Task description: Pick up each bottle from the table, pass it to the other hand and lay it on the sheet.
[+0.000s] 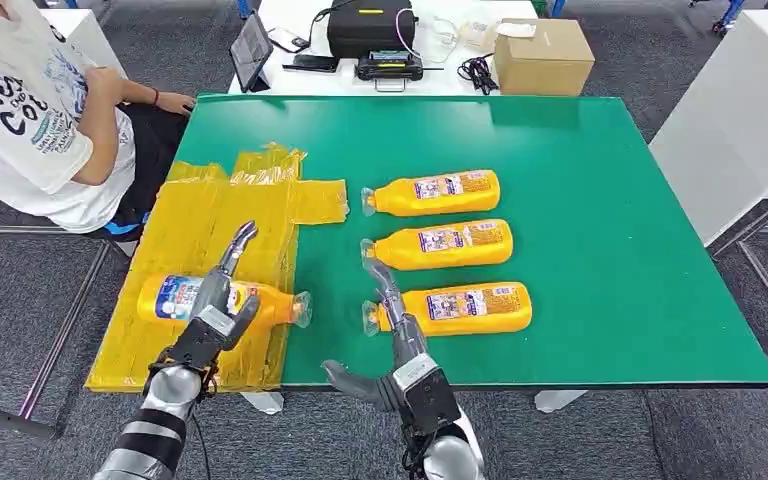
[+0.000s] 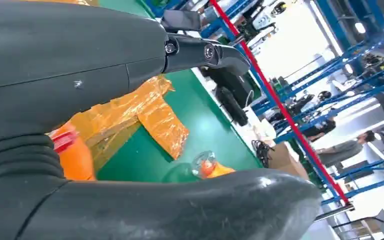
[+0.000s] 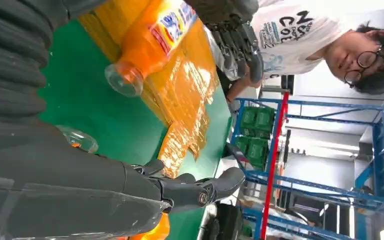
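One orange bottle (image 1: 165, 297) lies on its side on the yellow sheet (image 1: 190, 230), cap toward the green table. My left hand (image 1: 210, 325) hovers over its middle with fingers straight and spread; whether it touches the bottle is unclear. The right wrist view shows the same bottle (image 3: 155, 40) under those dark fingers (image 3: 237, 45). Three more orange bottles lie in a row on the table: far (image 1: 440, 192), middle (image 1: 445, 243), near (image 1: 455, 307). My right hand (image 1: 405, 350) is open beside the near bottle's cap, fingers pointing forward and thumb out to the left.
A person (image 1: 40, 110) sits at the table's left side, close to the sheet. Behind the green table (image 1: 610, 200) a white table holds a tablet (image 1: 251, 50), a black case (image 1: 370, 28) and a cardboard box (image 1: 543, 55). Another white table (image 1: 740, 120) stands at the right.
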Motion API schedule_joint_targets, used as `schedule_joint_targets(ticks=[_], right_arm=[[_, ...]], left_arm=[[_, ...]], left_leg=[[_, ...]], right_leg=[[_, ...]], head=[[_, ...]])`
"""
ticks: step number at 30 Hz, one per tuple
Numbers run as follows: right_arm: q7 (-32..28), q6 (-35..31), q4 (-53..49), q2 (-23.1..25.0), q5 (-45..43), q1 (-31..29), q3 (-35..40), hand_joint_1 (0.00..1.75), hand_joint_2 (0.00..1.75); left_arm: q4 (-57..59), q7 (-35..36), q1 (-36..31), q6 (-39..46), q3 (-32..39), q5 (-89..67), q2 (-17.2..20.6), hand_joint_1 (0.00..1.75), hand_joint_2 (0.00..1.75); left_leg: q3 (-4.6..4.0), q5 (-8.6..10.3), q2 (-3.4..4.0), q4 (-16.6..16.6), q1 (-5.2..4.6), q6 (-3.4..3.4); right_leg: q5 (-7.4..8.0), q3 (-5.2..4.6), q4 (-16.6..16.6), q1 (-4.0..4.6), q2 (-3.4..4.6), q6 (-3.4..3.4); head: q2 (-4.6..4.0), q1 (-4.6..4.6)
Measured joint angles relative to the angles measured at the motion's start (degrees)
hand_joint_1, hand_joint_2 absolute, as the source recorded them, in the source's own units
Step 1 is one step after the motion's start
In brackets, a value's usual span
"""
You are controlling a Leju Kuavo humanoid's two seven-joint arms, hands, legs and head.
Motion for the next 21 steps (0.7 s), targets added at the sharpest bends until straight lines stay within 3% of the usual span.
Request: schedule_joint_targets(ticks=[6,17,20,21], right_arm=[[0.4,-0.6,1.1,0.0,0.1,-0.3,0.0,0.00,1.75],[1.0,-1.7,3.5,-0.1,1.2,-0.7,0.1,0.00,1.75],[3.8,-3.4,3.5,-0.4,5.5,-0.7,0.0,0.00,1.75],[5.1,-4.1,3.4,-0.9,8.1,-0.7,0.0,0.00,1.75]], left_arm=[[-7.0,-0.5,2.2,6.7,-1.5,4.2,-0.7,0.00,0.00],[-14.5,-0.5,4.2,8.2,-5.0,6.9,-1.6,0.00,0.00],[-14.4,-0.5,4.4,8.4,-4.9,7.0,-1.7,0.00,0.00],[-14.2,-0.5,4.4,8.4,-4.8,7.0,-1.7,0.00,1.75]], left_leg=[[-0.02,0.00,-0.02,0.0,0.00,0.00],[-0.03,0.00,0.00,0.0,-0.01,0.00],[-0.02,0.00,0.00,0.0,0.00,0.00],[-0.02,0.00,0.00,0.0,-0.01,0.00]], right_leg=[[0.00,-0.01,0.0,-0.01,0.00,0.00],[0.00,-0.03,0.0,-0.01,0.02,0.00],[0.00,-0.03,0.0,0.00,0.01,0.00],[0.00,-0.03,0.0,-0.01,0.01,0.00]], head=[[0.00,0.00],[0.00,-0.02],[0.00,0.00],[0.00,-0.02]])
